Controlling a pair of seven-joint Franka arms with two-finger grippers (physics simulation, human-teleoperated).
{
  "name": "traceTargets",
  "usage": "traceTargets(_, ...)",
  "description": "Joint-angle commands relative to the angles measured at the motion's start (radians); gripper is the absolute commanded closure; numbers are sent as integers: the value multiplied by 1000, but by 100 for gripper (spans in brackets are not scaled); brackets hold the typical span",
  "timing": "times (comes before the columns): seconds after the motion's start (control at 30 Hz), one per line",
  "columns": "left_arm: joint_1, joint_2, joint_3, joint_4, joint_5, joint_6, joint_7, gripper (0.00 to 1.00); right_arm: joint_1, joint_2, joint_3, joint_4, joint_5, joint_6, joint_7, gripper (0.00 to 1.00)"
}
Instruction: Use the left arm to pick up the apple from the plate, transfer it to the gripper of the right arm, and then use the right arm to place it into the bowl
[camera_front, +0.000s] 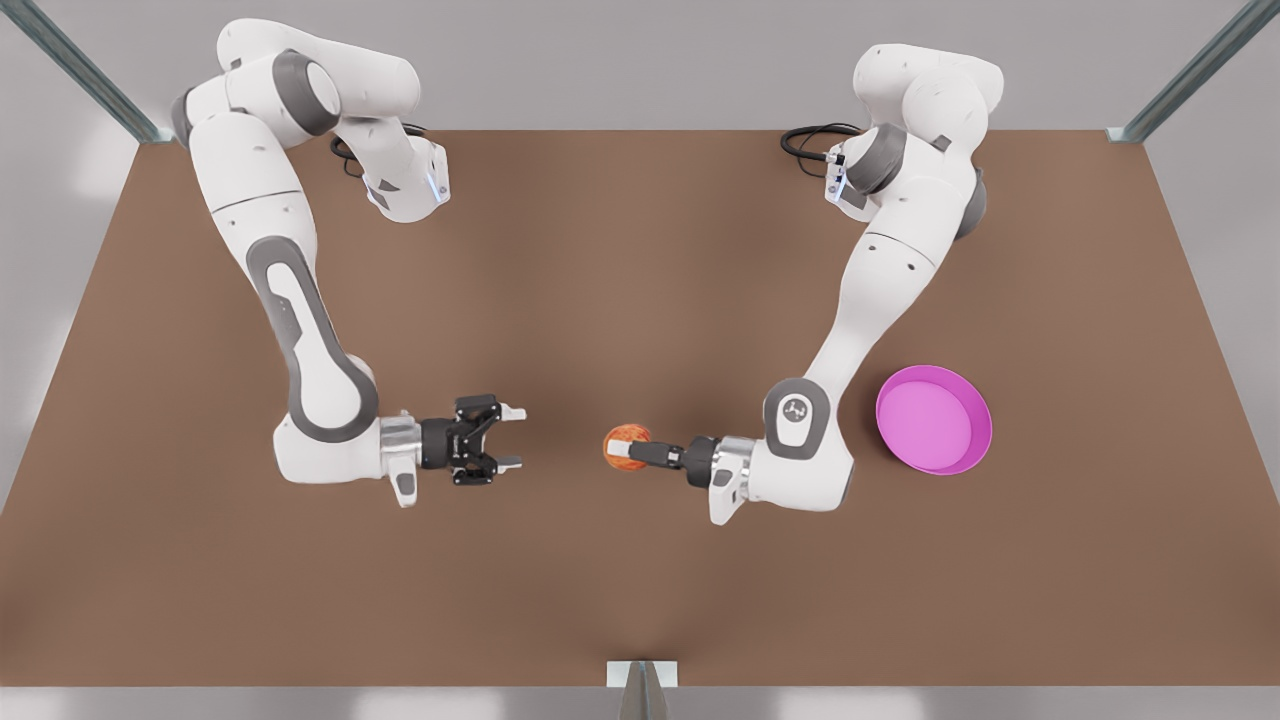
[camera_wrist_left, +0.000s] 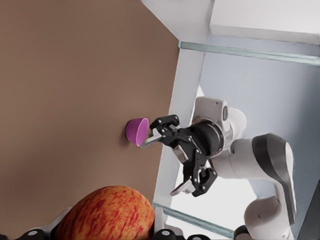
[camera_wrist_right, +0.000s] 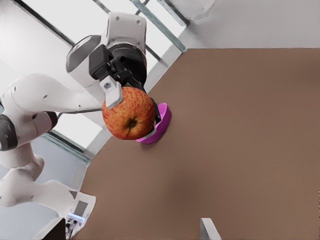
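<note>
The red-orange apple (camera_front: 627, 446) hangs above the table's middle with my left gripper (camera_front: 628, 452) shut on it; this is the arm on the front view's right. The right wrist view shows the apple (camera_wrist_right: 129, 113) between the black fingers (camera_wrist_right: 111, 93). My right gripper (camera_front: 515, 437), on the front view's left, stands open and level, facing the apple across a short gap. It also shows in the left wrist view as the gripper (camera_wrist_left: 160, 166) farther off. The pink plate (camera_front: 933, 418) lies behind the left arm's elbow. The small pink bowl (camera_wrist_left: 136, 131) sits beyond the right gripper; the front view does not show it.
The brown table (camera_front: 640, 560) is bordered by metal frame posts at its corners (camera_front: 1135, 132) and one at the middle of the near edge (camera_front: 640, 685). Both arms' bases stand at the far edge.
</note>
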Motion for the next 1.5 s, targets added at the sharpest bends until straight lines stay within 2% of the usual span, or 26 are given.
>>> traceTargets(0.0, 0, -1, -11, 0, -14, 37, 74, 31, 2, 7, 10, -3, 65, 169, -1051, 0)
traceTargets(0.67, 0, 5, -17, -4, -45, 37, 71, 30, 34, 165, 224, 96, 159, 323, -1039, 0)
traceTargets(1.03, -7, 13, -18, -2, -45, 41, 73, 30, 34, 190, 251, 119, 163, 340, -1015, 0)
traceTargets(1.17, -7, 15, -18, -2, -47, 41, 74, 30, 16, 188, 287, 109, 168, 340, -1013, 0)
traceTargets(1.47, -8, 15, -18, -2, -47, 43, 74, 30, 25, 191, 296, 109, 191, 363, -1013, 0)
